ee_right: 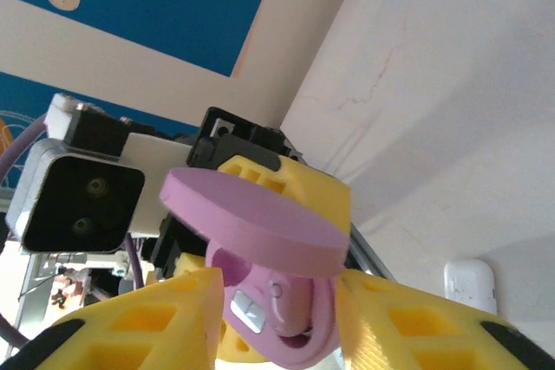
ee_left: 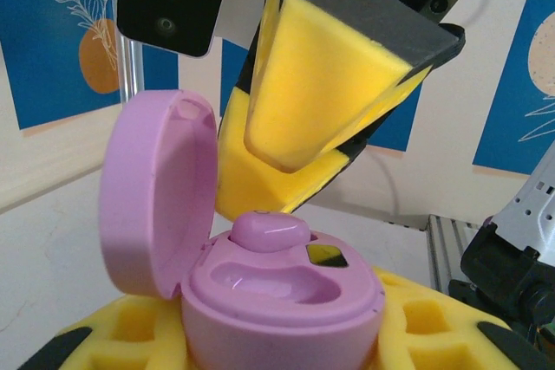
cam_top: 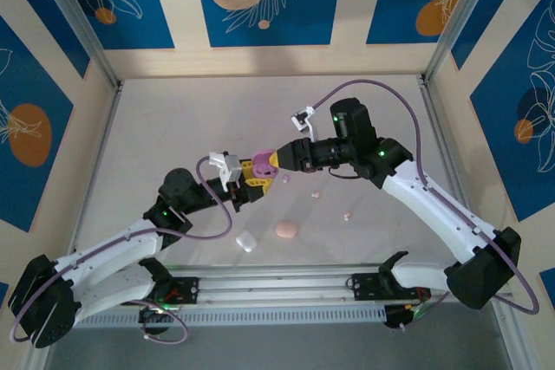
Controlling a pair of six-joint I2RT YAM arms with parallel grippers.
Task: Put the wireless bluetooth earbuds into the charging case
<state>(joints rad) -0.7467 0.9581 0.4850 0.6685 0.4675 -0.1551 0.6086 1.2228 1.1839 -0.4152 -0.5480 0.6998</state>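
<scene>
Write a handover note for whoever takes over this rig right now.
Left tool: shut on the open lilac case.
Right tool: open, just above the case.
Done: one lilac earbud sits in its slot.
Left: second slot empty. White case, pink case and three loose pale buds lie on the table.

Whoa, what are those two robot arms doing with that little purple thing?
The left gripper holds an open purple case, lid swung back. One purple earbud sits in a slot; the slot beside it is empty. The right gripper hovers right over it, fingers apart. A white case, a pink case and tiny buds lie on the table.
</scene>
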